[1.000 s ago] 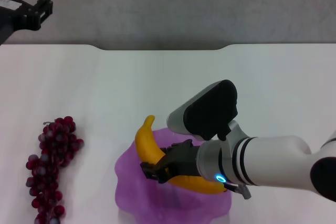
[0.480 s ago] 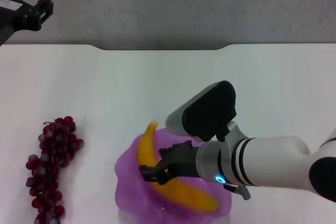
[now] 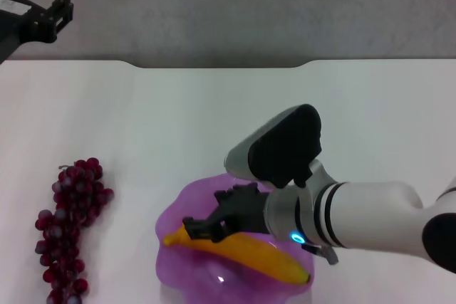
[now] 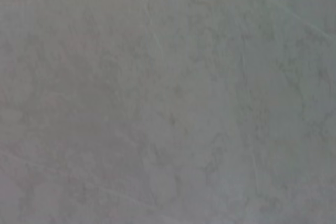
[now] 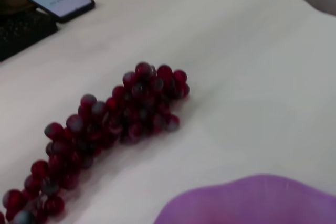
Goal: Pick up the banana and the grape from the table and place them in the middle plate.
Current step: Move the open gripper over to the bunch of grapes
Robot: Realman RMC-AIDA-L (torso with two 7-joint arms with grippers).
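**Desk:** Where does the job stand?

**Photographer:** Half done, by my reading. The smooth yellow-orange banana (image 3: 239,253) lies flat in the translucent purple scalloped plate (image 3: 178,265). The right gripper (image 3: 206,224) hovers just above the banana's end nearer the grapes, dark fingers spread, gripping nothing. The long bunch of dark red-purple grapes (image 3: 71,229) sits on the plain white table (image 3: 214,112), well off the plate on the robot's left, untouched.

**Desk:** And the other arm?

**Photographer:** The left gripper (image 3: 39,16) is parked high at the far left corner, off the table; its fingers look apart with nothing between them.

**Desk:** Do the wrist cameras add anything?

**Photographer:** The right wrist view shows the grapes (image 5: 105,124) close up, the plate's rim (image 5: 252,203), and a dark phone-like slab (image 5: 61,1) at the table's edge, unseen from the head. It misses the banana. The left wrist view shows only blank grey surface.
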